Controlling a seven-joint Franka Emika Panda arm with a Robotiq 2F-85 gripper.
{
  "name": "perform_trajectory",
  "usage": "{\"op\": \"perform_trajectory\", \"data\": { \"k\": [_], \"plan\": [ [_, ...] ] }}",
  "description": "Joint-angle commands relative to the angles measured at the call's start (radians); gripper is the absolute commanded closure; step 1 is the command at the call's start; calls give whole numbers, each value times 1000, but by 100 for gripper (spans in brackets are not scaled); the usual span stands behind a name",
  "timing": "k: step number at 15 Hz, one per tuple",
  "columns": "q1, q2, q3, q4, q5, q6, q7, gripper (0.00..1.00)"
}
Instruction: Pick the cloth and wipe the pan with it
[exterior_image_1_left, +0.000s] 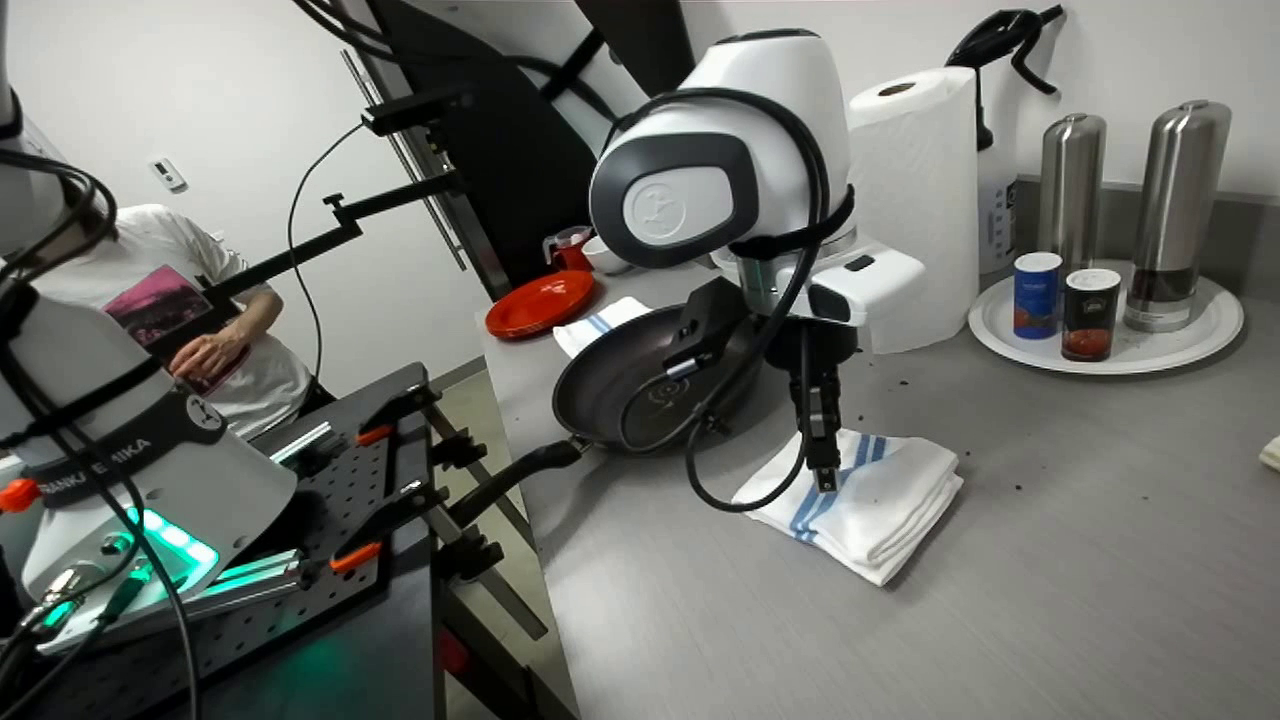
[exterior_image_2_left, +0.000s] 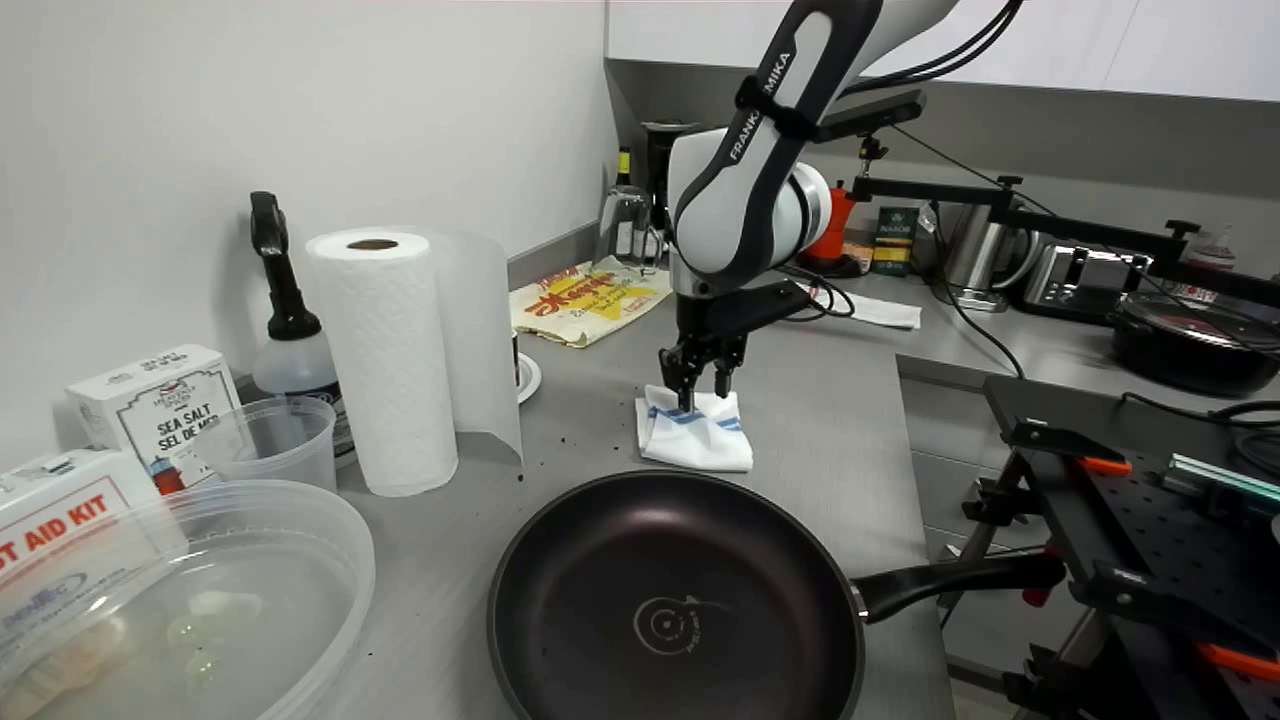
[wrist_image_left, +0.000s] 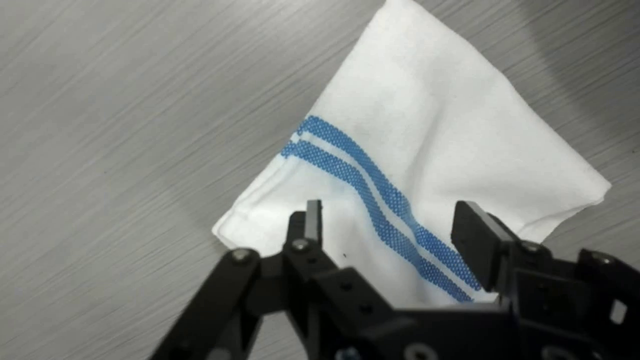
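The cloth (wrist_image_left: 450, 120), white with two blue stripes, lies folded on the grey counter, its surface slightly rumpled under the jaws in the wrist view. Over it, pointing down, stands my gripper (wrist_image_left: 387, 205), open, its two fingers wide apart and nothing clamped between them. In an exterior view the gripper (exterior_image_2_left: 704, 398) is right above the cloth (exterior_image_2_left: 700, 440); whether the fingertips touch the fabric I cannot tell. Beside the cloth sits the black pan (exterior_image_2_left: 600, 560), bare inside, its handle (exterior_image_2_left: 960, 582) reaching past the counter edge. The arm partly covers the pan (exterior_image_1_left: 600, 400) in an exterior view.
A tall paper towel roll (exterior_image_2_left: 380, 370) stands near the wall, with a clear plastic tub (exterior_image_2_left: 355, 560) in front of it. Steel mills (exterior_image_1_left: 1180, 200) and two small shakers share a white plate (exterior_image_1_left: 1000, 345). Beyond the pan are a red plate (exterior_image_1_left: 540, 305) and another striped towel (exterior_image_1_left: 600, 322).
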Motion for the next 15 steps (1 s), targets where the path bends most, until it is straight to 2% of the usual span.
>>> {"op": "perform_trajectory", "data": {
  "k": [1,7,8,15],
  "plan": [
    [22,-11,-15,-20,-26,8,-6,1],
    [100,-43,-53,-68,-70,19,23,0],
    [52,-4,-25,-16,-46,-1,1,0],
    [46,-1,-24,-14,-45,-2,1,0]
  ]
}}
